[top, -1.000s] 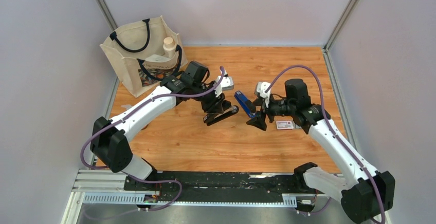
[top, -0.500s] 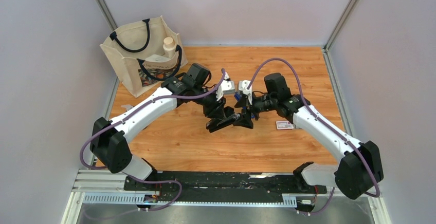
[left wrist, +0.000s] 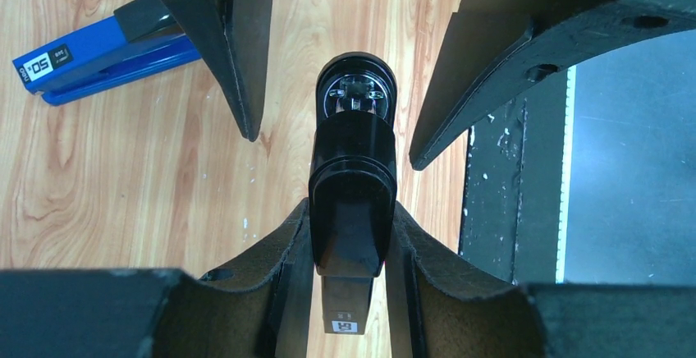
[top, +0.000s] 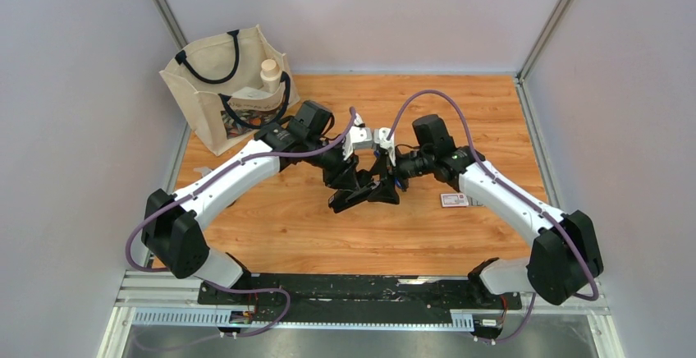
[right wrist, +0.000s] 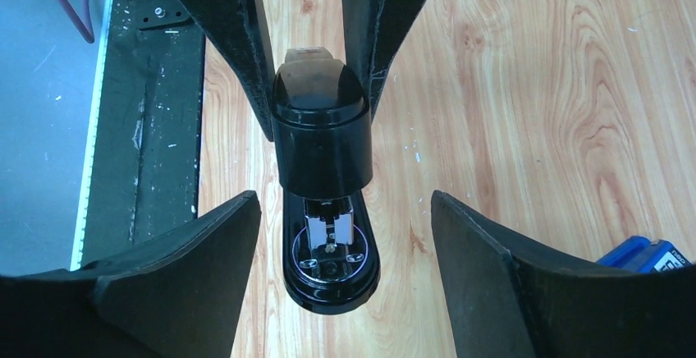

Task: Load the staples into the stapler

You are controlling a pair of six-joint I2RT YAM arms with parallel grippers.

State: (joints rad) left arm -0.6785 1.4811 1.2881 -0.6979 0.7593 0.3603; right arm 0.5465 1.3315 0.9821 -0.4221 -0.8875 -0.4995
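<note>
Staples box (top: pixel 454 200) lies right of stapler (top: pixel 349 200); bag (top: pixel 215 95) behind-left.

White label (left wrist: pixel 39 66) on blue stapler (left wrist: pixel 107 50): characters like "SO", unclear. Sticker (left wrist: pixel 345 325) on black stapler (left wrist: pixel 353 177): illegible.

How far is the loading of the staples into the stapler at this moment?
Done: the left end effector grips the black stapler. In hand: the right end effector stands open around its front end, not touching. Left: the staples box lies untouched on the table, so opening the stapler and inserting a strip remain.
</note>
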